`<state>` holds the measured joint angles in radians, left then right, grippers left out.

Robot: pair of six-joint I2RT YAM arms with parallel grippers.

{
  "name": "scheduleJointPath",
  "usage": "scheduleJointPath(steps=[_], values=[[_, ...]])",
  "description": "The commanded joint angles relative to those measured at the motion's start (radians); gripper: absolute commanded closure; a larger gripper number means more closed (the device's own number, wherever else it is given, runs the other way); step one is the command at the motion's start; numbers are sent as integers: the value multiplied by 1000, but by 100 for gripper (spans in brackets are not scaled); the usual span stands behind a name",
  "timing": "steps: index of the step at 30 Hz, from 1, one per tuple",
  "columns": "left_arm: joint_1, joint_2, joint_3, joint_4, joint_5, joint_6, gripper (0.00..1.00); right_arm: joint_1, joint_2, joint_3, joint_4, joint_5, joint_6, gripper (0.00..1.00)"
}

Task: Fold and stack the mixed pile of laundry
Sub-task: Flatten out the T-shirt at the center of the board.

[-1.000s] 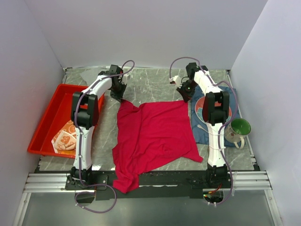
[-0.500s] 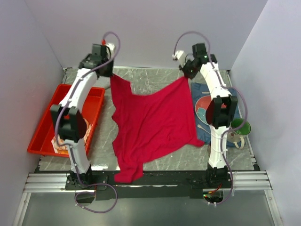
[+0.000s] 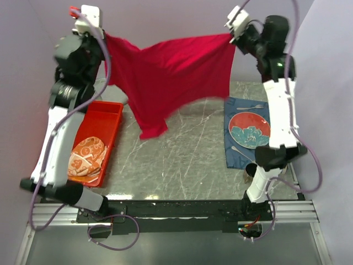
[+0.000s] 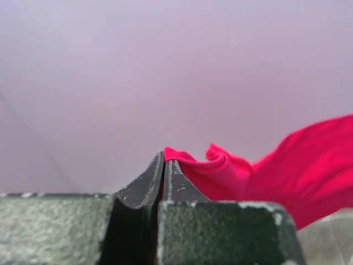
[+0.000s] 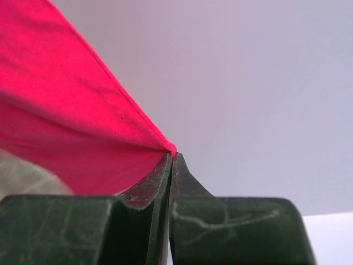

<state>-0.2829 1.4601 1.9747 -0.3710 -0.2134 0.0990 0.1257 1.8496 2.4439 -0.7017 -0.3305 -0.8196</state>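
now that both arms have swung up from low over the table [image 3: 182, 154] to high against the back wall [image 3: 165, 14], the shirt [image 3: 165, 72] hangs in the air between the left claw [image 3: 103, 36] and the right claw [image 3: 234, 37], where a second ago it lay spread flat. each claw is pinched fully together on a top corner of the shirt. the cloth sags in a shallow curve between them, and one loose end dangles below and inward of the left claw. we judge this a shake-out lift: the shirt is stretched and ready to be laid down square, so the folding itself is not yet begun.

only the top view shows the whole span, with the orange cloth [image 3: 85, 157] lying in the tray [image 3: 113, 107] far below the left claw and the placemat [image 3: 234, 152] below the right one. the wrist views show what it cannot. the left fingers [image 4: 151, 179] meet with a bunched bit of hem right at their tips. the right fingers [image 5: 154, 182] nip only the very corner of the seam, a thin hold that we think could slip.
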Motion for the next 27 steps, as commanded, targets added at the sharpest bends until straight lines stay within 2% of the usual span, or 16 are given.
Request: scheduleJointPath(steps=[1, 5, 8, 13, 19, 22, 23, 25, 26, 27], values=[[-137, -102, 93, 222, -75, 196, 99, 5, -150, 90, 76, -33, 4, 100], [-330, -158, 130, 316, -126, 332, 99, 9, -251, 130, 74, -36, -9, 100], [-409, -196, 142, 356, -124, 387, 99, 9, -300, 176, 62, -27, -21, 100], [-452, -216, 170, 363, -118, 439, 99, 9, -343, 195, 56, 20, -50, 100], [-452, -214, 115, 392, -190, 505, 99, 3, -351, 32, 64, 53, -36, 100], [-438, -219, -5, 438, -265, 512, 99, -14, -326, -106, 64, 48, 5, 100], [-377, -218, -54, 422, -264, 477, 99, -20, -319, -185, 62, 33, 14, 100], [-253, -205, -95, 318, -119, 246, 99, -24, -297, -282, 91, 30, 29, 100], [-142, -202, -172, 308, -59, 173, 99, -26, -290, -378, 108, 22, 40, 100], [-116, -198, -225, 310, -5, 128, 99, -29, -280, -429, 128, 19, 56, 100]])
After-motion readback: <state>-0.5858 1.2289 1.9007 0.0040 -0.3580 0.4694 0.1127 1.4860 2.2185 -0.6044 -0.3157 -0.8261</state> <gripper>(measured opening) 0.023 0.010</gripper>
